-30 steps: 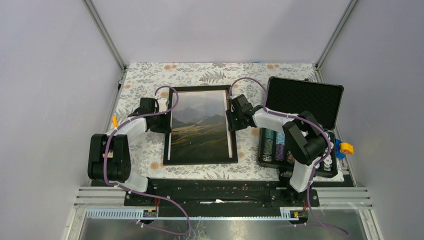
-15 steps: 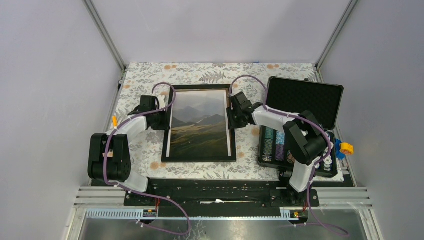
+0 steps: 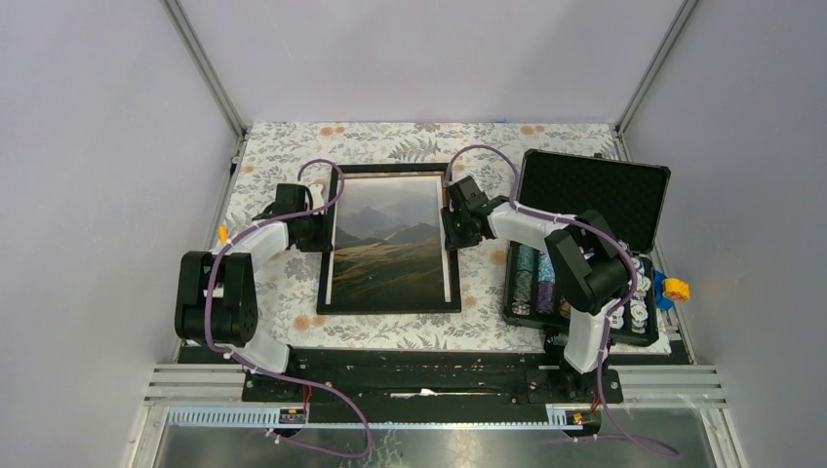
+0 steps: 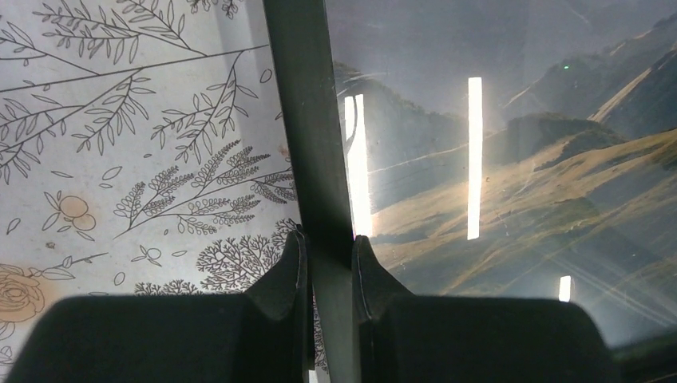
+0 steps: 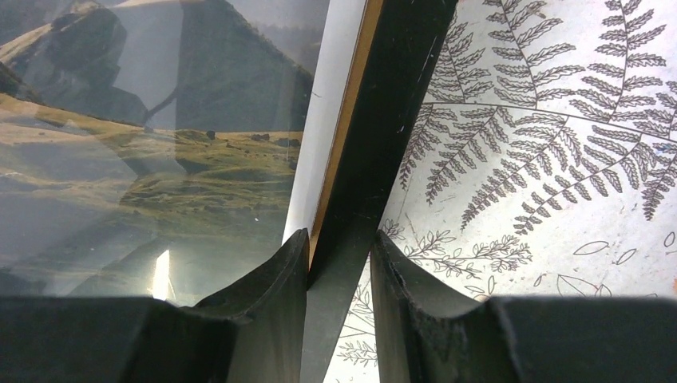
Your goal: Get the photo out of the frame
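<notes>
The floral-patterned table cloth [image 3: 410, 146] carries the frame [image 3: 390, 309] at its middle, lying flat with the glass up. Its long axis runs near to far, and an open case of poker chips [image 3: 590, 195] sits to its right. The photo [image 3: 390, 244] is still inside under the glass, sky at the far end and green hills at the near end.

The left gripper [image 3: 317, 232] meets the left rail and the right gripper [image 3: 451, 232] the right rail, both toward the far half. Only the wrist views show the grip. The left fingers [image 4: 289, 263] are pinched narrow on the black rail, and the right fingers [image 5: 291, 263] straddle the other rail closely. The right wrist view also shows the photo's white border and a thin tan strip beside it.

Compared with a second ago, the frame's near edge lies slightly farther from the arm bases and squarer to the table.
</notes>
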Controlling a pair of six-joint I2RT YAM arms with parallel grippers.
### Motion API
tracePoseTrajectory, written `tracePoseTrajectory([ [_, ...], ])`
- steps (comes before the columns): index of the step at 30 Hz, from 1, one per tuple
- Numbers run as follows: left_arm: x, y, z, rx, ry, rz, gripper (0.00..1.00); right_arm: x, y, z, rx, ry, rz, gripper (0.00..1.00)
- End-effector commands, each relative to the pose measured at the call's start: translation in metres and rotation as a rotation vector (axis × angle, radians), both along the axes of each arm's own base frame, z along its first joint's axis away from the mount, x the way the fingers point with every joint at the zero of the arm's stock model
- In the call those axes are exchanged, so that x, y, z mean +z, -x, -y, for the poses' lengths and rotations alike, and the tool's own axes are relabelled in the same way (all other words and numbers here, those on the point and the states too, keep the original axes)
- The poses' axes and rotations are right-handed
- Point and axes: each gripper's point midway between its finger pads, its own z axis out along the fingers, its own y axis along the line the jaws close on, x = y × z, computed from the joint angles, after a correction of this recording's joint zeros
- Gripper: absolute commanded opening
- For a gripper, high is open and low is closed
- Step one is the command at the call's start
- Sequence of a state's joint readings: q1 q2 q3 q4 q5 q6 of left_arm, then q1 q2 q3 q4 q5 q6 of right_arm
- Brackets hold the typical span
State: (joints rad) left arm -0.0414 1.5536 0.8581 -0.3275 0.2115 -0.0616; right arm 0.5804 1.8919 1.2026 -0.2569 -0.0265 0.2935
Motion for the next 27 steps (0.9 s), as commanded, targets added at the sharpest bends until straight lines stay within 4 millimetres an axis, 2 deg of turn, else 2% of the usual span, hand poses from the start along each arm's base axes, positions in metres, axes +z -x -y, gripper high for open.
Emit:
tracePoseTrajectory([
  [1, 0.007, -0.014, -0.006, -0.052, -0.049, 0.052, 0.00, 0.008, -0.024, 0.010, -0.002, 0.032, 0.066, 0.00],
  [12, 0.000, -0.023, -0.007, -0.044, -0.056, 0.049, 0.00, 0.006, -0.040, 0.011, 0.003, 0.064, 0.106, 0.00],
  [23, 0.014, -0.035, -0.006, -0.040, -0.050, 0.075, 0.00, 0.018, -0.049, 0.008, -0.010, 0.021, 0.087, 0.00],
  [27, 0.011, -0.036, -0.006, -0.039, -0.052, 0.066, 0.00, 0.021, -0.053, 0.009, -0.011, 0.021, 0.088, 0.00],
])
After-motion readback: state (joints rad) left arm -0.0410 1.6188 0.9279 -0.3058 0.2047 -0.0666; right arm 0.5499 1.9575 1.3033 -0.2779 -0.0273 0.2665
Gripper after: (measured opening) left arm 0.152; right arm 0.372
